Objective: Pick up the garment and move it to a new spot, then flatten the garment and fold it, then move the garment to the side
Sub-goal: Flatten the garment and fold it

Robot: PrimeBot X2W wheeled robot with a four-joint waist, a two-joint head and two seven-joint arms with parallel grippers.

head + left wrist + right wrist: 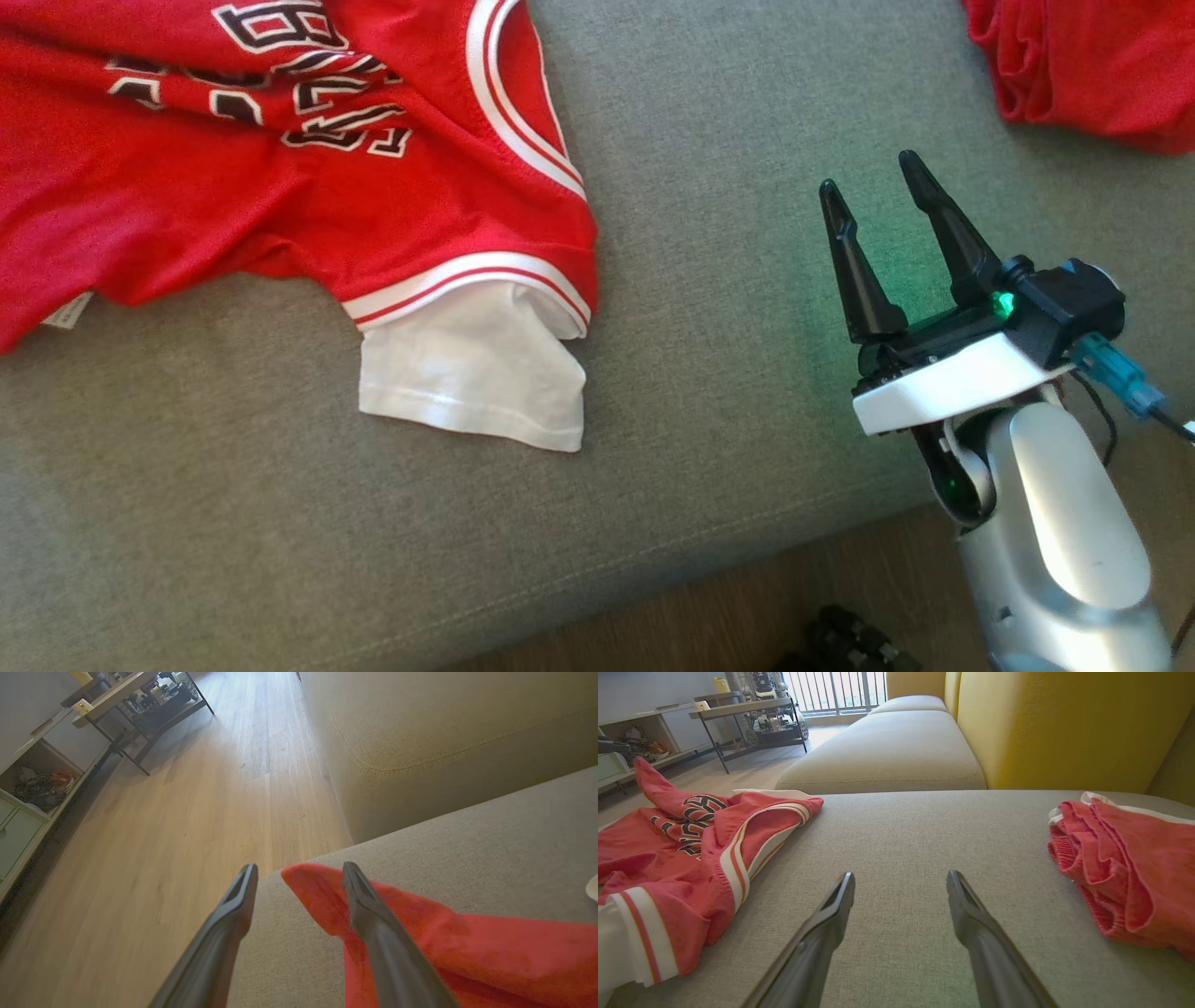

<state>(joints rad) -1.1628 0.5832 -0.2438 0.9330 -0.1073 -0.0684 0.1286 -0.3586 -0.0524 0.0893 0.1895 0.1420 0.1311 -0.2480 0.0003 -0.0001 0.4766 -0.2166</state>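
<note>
The grey sofa seat [728,280] has a broad bare stretch down its middle, between the red jersey [280,187] on the left and a second, bunched red garment [1092,65] at the far right corner. The seat's near edge runs aslant along the bottom of the head view, with wooden floor [747,607] below it. The jersey lies crumpled, its black-and-white lettering up. A white sleeve [467,373] pokes out from its striped armhole towards the near edge.

The right gripper [868,175] hovers over the bare cloth at the right, close to the near edge. Its fingers point away from the robot and stand wide apart, with nothing between them. Its pale forearm rises from the lower right corner.

In the left wrist view the left gripper [300,868] points out past the seat's left edge towards the floor. Its jaws are spread, and a red corner of the jersey stands up off the seat beside one finger. Whether that finger touches the cloth cannot be told.

The jersey runs off the top and left of the head view, so its full outline and lettering are cut off. The right-hand garment is likewise cropped.
</note>
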